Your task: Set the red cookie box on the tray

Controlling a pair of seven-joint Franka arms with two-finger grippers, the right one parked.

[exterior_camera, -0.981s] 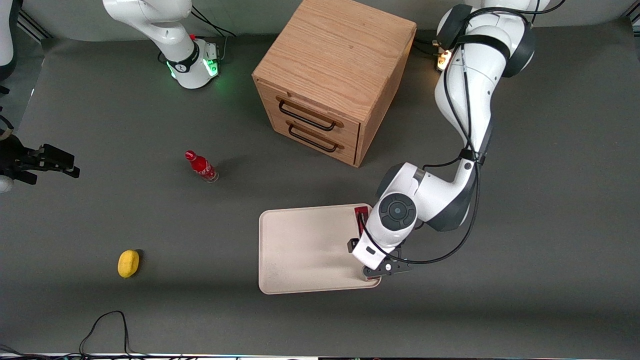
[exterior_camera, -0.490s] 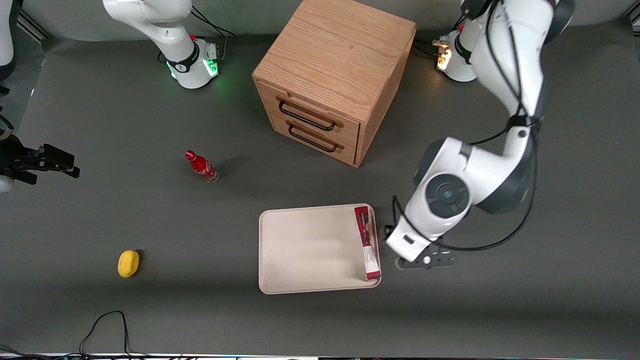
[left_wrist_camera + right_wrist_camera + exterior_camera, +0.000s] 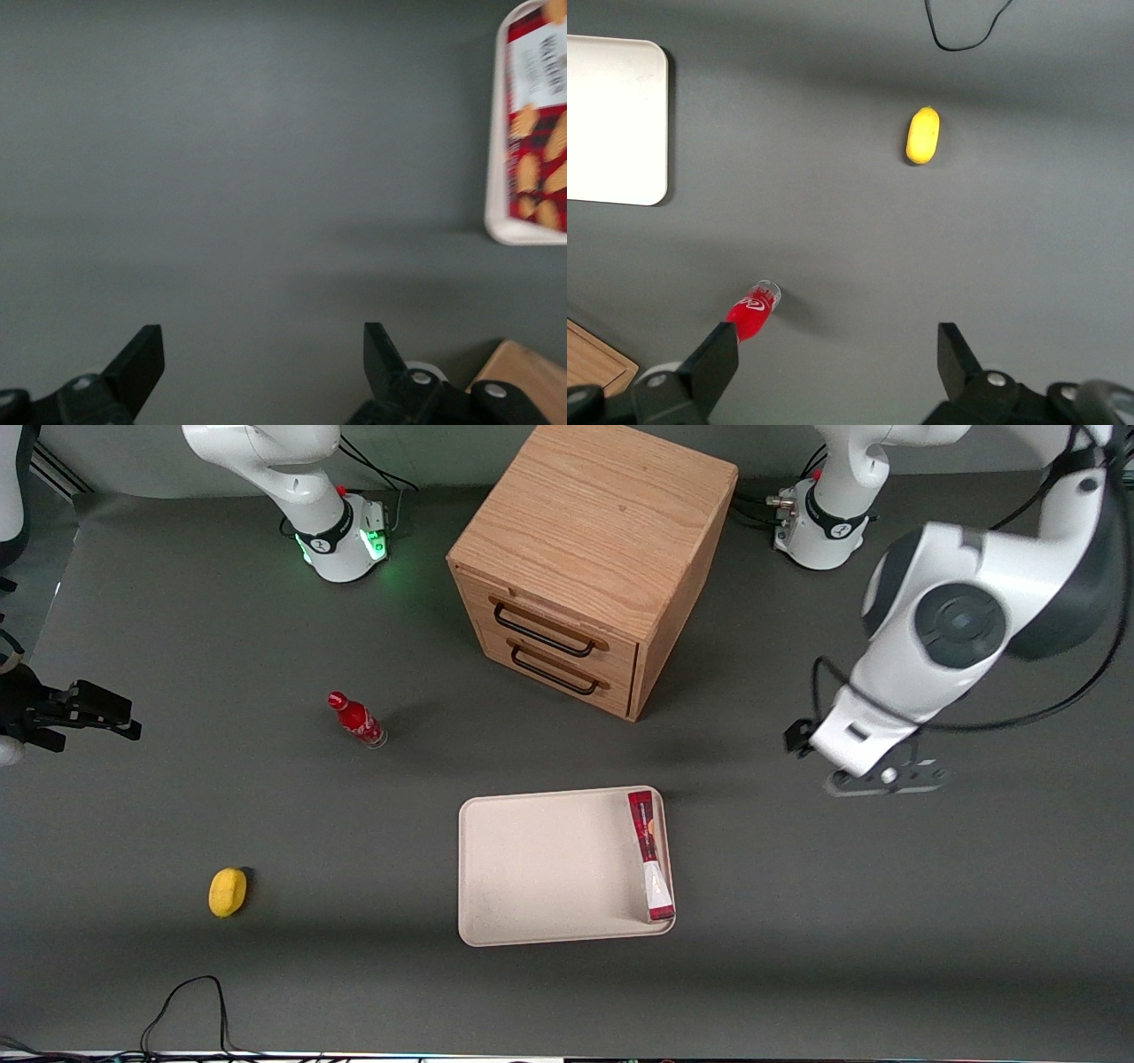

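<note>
The red cookie box (image 3: 651, 855) stands on its long narrow side inside the tray (image 3: 532, 868), along its right-hand rim, long axis running up-frame, while the empty gripper (image 3: 881, 778), fingers spread wide, hangs well apart at right of frame.

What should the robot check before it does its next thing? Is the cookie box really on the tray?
1. The red cookie box stands inside the tray, along the rim at the working arm's end: ok.
2. No part of the box sticks out over the rim: ok.
3. The gripper is open and holds nothing: ok.
4. The gripper hangs over bare table toward the working arm's end, apart from the tray: ok.
5. The wooden drawer cabinet stands apart from the gripper, both drawers shut: ok.
6. Whether the box's narrow side rests fully on the tray floor: cannot tell.
</note>
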